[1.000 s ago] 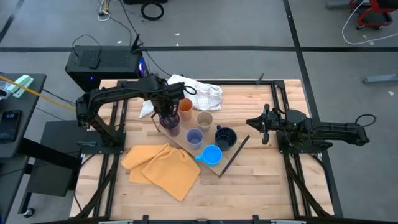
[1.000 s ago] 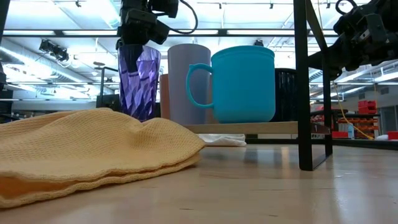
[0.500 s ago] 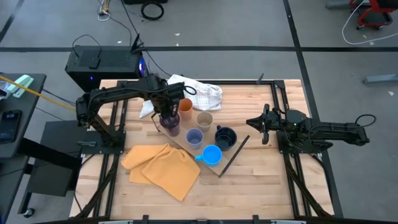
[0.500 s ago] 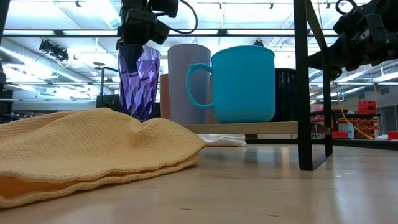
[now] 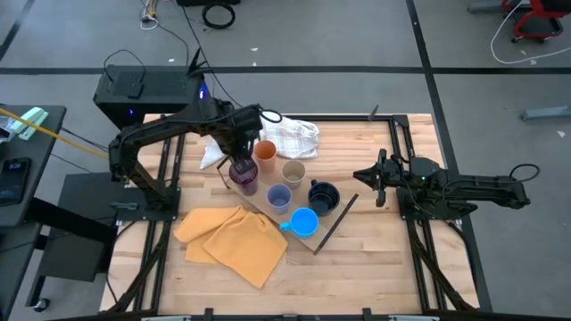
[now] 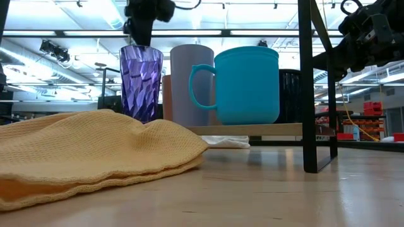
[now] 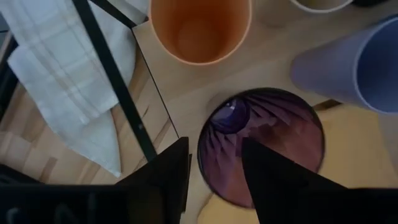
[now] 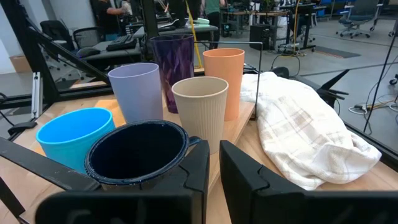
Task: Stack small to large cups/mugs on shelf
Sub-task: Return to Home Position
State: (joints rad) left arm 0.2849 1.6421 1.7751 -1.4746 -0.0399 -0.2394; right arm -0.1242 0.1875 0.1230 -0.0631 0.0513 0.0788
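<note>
Six cups (image 5: 278, 197) are standing together on the shelf (image 7: 180, 87), and the stacking is still remaining. The left gripper (image 7: 214, 149) is hovering just above the purple glass (image 6: 141, 82), fingers apart and empty; the right gripper (image 5: 368, 176) is waiting well apart.

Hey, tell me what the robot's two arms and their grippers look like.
The left arm and right arm are both matte black, built of slim jointed links, each with a thin black cable looping beside it. The left gripper and right gripper each have two flat, dark, wedge-shaped fingers. No markings are readable.
</note>
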